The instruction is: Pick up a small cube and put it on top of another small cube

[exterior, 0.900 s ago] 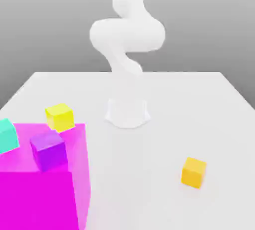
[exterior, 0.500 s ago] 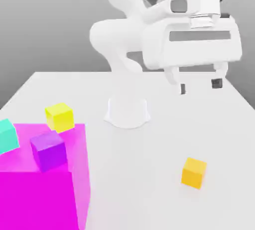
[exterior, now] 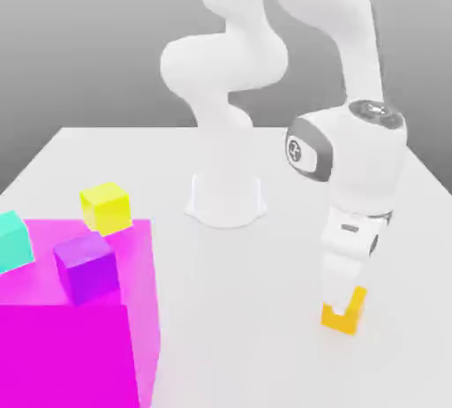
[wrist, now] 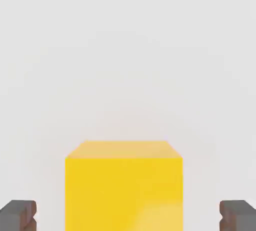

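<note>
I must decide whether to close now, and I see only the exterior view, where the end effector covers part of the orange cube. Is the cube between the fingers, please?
Observer: Yes. In the hand view the orange cube sits centred between the two fingertips.
Operator: Do the pads touch its sides already?
Observer: No. There is a bare gap of table on each side of the cube, so the end effector is open.
Operator: Is the cube turned against the fingers?
Observer: It looks square to them; one flat face points at the camera and its top edge runs level.
</note>
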{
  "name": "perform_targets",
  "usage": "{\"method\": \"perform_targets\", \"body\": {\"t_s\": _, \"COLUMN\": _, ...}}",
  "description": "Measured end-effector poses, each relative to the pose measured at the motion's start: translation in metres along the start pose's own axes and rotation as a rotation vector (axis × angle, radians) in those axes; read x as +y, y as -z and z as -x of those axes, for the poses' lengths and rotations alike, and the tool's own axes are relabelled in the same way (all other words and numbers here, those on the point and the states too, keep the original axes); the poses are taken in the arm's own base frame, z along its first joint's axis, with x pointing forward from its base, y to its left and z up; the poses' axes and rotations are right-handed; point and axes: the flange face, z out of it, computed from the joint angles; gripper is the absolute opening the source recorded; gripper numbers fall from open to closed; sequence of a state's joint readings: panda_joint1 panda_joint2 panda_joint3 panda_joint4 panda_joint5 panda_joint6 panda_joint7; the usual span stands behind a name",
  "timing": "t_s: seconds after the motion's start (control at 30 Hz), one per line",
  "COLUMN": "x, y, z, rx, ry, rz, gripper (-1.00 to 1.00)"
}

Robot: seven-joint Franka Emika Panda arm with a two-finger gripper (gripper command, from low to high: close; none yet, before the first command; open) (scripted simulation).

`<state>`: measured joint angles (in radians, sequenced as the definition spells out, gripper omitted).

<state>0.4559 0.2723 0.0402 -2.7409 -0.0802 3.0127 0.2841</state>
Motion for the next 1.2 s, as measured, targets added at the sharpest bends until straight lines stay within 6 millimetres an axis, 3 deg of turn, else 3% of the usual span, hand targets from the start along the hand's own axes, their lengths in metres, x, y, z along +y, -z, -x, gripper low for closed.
{"method": "perform_targets", "body": {"t_s": 0.23, "x": 0.000, "y": -0.002, "z": 0.000, "rx": -0.001, "ry": 0.000, "rz": 0.001, "gripper": -1.00}}
{"method": "perform_targets", "body": {"t_s": 0.43, "x": 0.000, "y": 0.050, "z": 0.000, "rx": -0.001, "ry": 0.000, "rz": 0.002, "gripper": -1.00}}
{"method": "perform_targets", "body": {"t_s": 0.47, "x": 0.009, "y": 0.060, "z": -0.005, "rx": 0.000, "ry": -0.023, "rz": 0.002, "gripper": -1.00}}
{"method": "perform_targets", "body": {"t_s": 0.67, "x": 0.098, "y": 0.134, "z": -0.044, "rx": 0.006, "ry": -0.237, "rz": 0.009, "gripper": -1.00}}
{"method": "perform_targets", "body": {"t_s": 0.8, "x": 0.166, "y": 0.190, "z": -0.049, "rx": 0.007, "ry": -0.384, "rz": 0.012, "gripper": -1.00}}
{"method": "perform_targets", "body": {"t_s": 0.93, "x": 0.241, "y": 0.248, "z": -0.032, "rx": 0.006, "ry": -0.550, "rz": 0.010, "gripper": -1.00}}
{"method": "perform_targets", "body": {"t_s": 1.1, "x": 0.328, "y": 0.318, "z": 0.024, "rx": 0.001, "ry": -0.763, "rz": -0.001, "gripper": -1.00}}
{"method": "perform_targets", "body": {"t_s": 1.2, "x": 0.342, "y": 0.295, "z": 0.035, "rx": 0.000, "ry": -0.798, "rz": -0.004, "gripper": -1.00}}
